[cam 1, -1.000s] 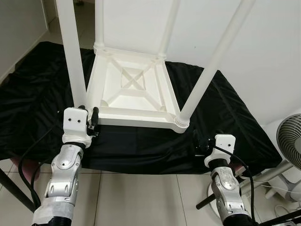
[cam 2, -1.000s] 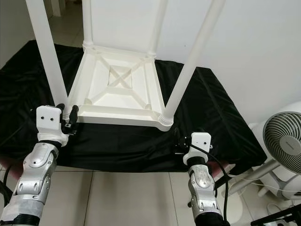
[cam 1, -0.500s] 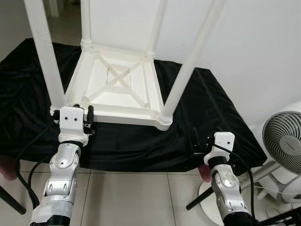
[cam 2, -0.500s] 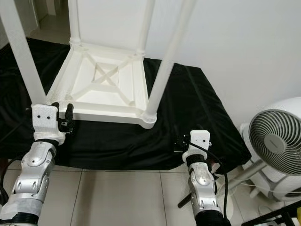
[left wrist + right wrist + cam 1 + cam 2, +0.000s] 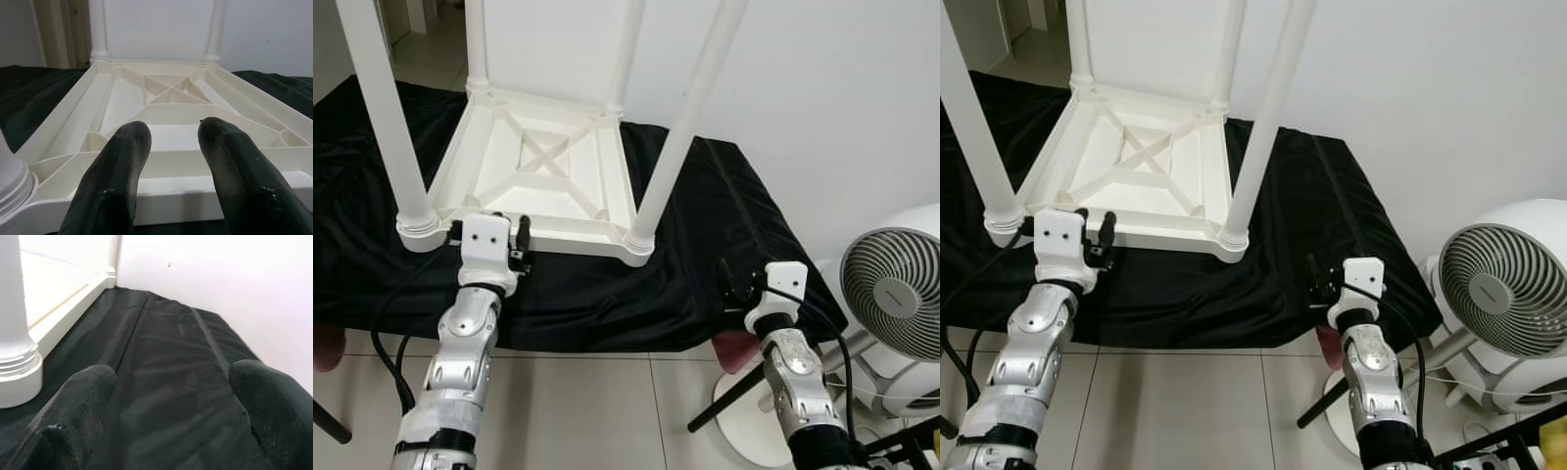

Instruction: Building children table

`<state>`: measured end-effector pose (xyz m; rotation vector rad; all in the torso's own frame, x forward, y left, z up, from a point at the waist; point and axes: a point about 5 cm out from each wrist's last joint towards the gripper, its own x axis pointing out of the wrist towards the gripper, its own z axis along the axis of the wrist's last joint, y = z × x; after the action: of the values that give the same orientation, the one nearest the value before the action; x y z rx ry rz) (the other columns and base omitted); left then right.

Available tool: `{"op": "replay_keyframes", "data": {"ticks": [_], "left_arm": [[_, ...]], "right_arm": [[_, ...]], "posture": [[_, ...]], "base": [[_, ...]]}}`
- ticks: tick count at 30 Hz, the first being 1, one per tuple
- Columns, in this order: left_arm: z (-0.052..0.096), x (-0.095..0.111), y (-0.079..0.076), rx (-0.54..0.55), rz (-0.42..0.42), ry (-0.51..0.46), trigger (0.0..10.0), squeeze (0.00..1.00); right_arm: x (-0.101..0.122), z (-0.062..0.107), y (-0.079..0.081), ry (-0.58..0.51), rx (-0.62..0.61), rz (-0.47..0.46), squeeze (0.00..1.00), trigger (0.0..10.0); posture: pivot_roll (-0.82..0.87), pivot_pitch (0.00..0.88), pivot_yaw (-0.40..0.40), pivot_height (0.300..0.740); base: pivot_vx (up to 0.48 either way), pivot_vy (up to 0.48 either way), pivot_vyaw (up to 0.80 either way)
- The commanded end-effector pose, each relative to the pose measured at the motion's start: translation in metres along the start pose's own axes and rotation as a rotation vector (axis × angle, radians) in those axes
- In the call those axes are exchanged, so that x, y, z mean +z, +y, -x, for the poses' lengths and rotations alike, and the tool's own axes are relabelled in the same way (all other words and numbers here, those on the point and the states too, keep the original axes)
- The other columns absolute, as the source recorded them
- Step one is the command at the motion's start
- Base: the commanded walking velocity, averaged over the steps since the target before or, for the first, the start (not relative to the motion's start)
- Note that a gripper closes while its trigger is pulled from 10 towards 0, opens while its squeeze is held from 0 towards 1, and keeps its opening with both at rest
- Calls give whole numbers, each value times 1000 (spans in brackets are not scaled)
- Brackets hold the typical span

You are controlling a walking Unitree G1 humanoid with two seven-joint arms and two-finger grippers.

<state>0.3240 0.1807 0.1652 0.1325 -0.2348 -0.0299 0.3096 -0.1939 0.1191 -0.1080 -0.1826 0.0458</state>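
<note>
A white plastic children's table (image 5: 533,166) lies upside down on a black-draped platform (image 5: 705,245), its four legs (image 5: 690,117) standing up. My left gripper (image 5: 494,230) is at the table's near rim, open, with the rim (image 5: 166,188) just ahead of its fingers (image 5: 122,171). My right gripper (image 5: 732,282) hovers open over the black cloth (image 5: 166,382) to the right of the near right leg (image 5: 14,333), holding nothing.
A white wall rises behind the platform. A white standing fan (image 5: 891,294) and its base (image 5: 744,421) sit on the tiled floor at the right, close to my right arm. Black cables (image 5: 386,333) trail from my left arm.
The camera has swung right, so the table sits further left and the fan shows more. My left gripper now sits between the two near legs at the rim.
</note>
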Motion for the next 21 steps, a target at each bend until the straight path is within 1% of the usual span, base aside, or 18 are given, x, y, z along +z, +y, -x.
{"op": "replay_keyframes", "data": {"ticks": [1,5,7,8,9,10,11,12,13,14,15,16,17,18,21], "left_arm": [[-2,-4,-6,-16,16,21,10000,0],[-2,-4,-6,-8,7,24,10000,0],[-1,-1,-6,3,6,26,10000,0],[-1,-1,-6,3,6,26,10000,0],[1,3,-7,4,14,16,10000,0],[3,5,-6,-8,11,7,10000,0],[3,5,-6,-8,11,7,10000,0],[4,6,-5,-21,11,2,10000,0],[4,7,-5,-33,9,-2,10000,0],[4,7,-5,-33,9,-2,10000,0],[5,6,-4,-53,6,-2,10000,0],[5,6,-4,-53,6,-2,10000,0],[4,6,-1,-58,-11,-2,10000,0],[3,6,2,-57,-23,-2,10000,0],[3,6,5,-67,-11,4,10000,0]], "right_arm": [[-5,2,-10,31,-39,21,0,10000],[-6,1,-10,42,-35,44,0,10000],[-4,-2,-5,48,-10,72,0,10000],[-4,-2,-5,48,-10,72,0,10000],[-1,-3,-2,35,13,94,0,10000],[2,-5,3,21,46,97,0,10000],[2,-5,3,21,46,97,0,10000],[4,-7,6,9,86,68,0,10000],[5,-8,9,4,114,40,1000,10000],[5,-8,9,4,114,40,1000,10000],[7,-10,11,-6,139,-1,1000,10000],[7,-10,11,-6,139,-1,1000,10000],[9,-13,11,-19,139,6,1000,10000],[11,-16,11,-31,129,17,1000,10000],[14,-20,13,-39,128,30,1000,10000]], "posture": [[-9,0,-183,740],[7,0,-172,740],[17,0,-164,740],[17,0,-164,740],[19,0,-158,740],[24,0,-148,740],[24,0,-148,740],[25,0,-143,740],[25,0,-143,740],[25,0,-143,740],[27,0,-135,740],[27,0,-135,740],[22,0,-119,740],[22,0,-119,740],[20,0,-108,740]], "base": [[0,0,0],[0,0,0],[0,0,0],[0,0,0],[0,0,0],[0,0,0],[0,0,0],[0,0,0],[0,0,0],[0,0,0],[0,0,0],[0,0,0],[0,0,0],[0,0,0],[0,0,0]]}}
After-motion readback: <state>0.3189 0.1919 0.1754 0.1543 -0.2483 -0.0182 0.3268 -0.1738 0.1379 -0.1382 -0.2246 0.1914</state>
